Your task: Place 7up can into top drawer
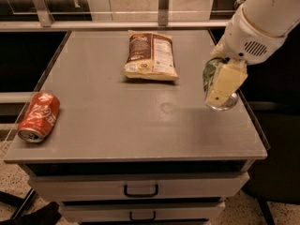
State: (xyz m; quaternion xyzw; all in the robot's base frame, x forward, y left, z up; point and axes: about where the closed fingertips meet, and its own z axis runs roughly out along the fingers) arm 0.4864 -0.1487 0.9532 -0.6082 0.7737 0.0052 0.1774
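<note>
The grey surface (117, 125) carried a red cola can (40, 116) at its left and a snack bag (150, 55) near the back. At its right side, the hand (222, 86) was clamped on the tilted 7up can (209, 71). The top drawer (84, 189) sat below the front edge.

You have the gripper (219, 95) at the right of the frame. Its cream fingers (227, 81) look like matt plastic and are clamped on the 7up can (209, 73), whose green wall is glossy metal with a bright silver end. The arm (262, 18) above it has a smooth white plastic shell. The table (117, 125) is a smooth grey top with a dull sheen and a faint ring mark near its middle. At upper centre, the chip bag (150, 55) is crinkled, glossy film. At the left, the red cola can (40, 116) is shiny painted metal. Along the bottom, the top drawer (79, 189) has a matt pale-grey front and a smooth black handle (140, 191).
</note>
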